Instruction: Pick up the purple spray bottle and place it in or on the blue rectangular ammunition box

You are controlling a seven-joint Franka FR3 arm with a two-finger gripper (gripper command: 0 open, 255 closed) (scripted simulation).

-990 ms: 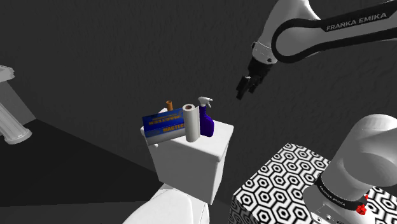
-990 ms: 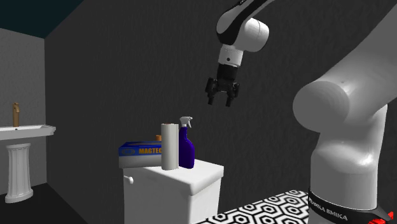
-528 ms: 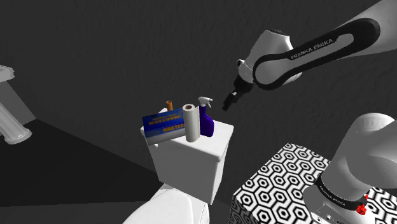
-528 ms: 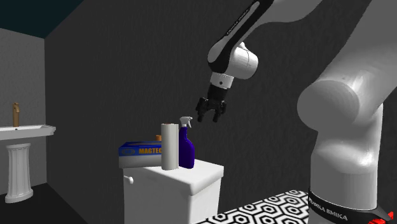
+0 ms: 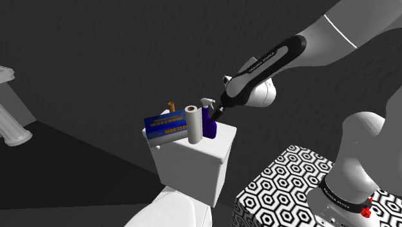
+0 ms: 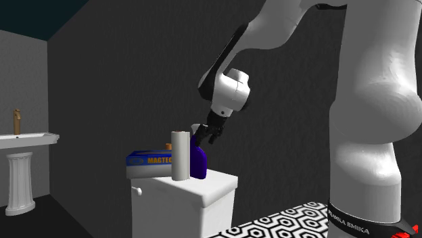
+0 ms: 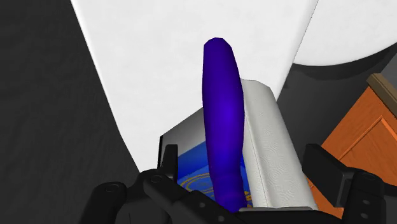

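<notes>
The purple spray bottle (image 5: 209, 128) (image 6: 197, 159) (image 7: 222, 114) stands upright on the white lid of a toilet tank (image 5: 193, 164) (image 6: 182, 199), near the lid's far edge. A white paper towel roll (image 5: 191, 124) (image 6: 179, 155) (image 7: 270, 153) stands just beside it. On the other side of the roll lies the blue rectangular box (image 5: 164, 126) (image 6: 149, 161) (image 7: 194, 167) with yellow letters, and a small orange thing (image 5: 171, 106) shows behind the box.

The black gripper (image 5: 216, 115) (image 6: 206, 135) (image 7: 243, 158) is at the top of the bottle, by its white spray head. In the wrist view the two fingers stand wide apart. The bottle is between them, but neither finger touches it, so nothing is held.

The white arm reaches over from its stand (image 5: 283, 187), which has a black and white hexagon pattern.
</notes>
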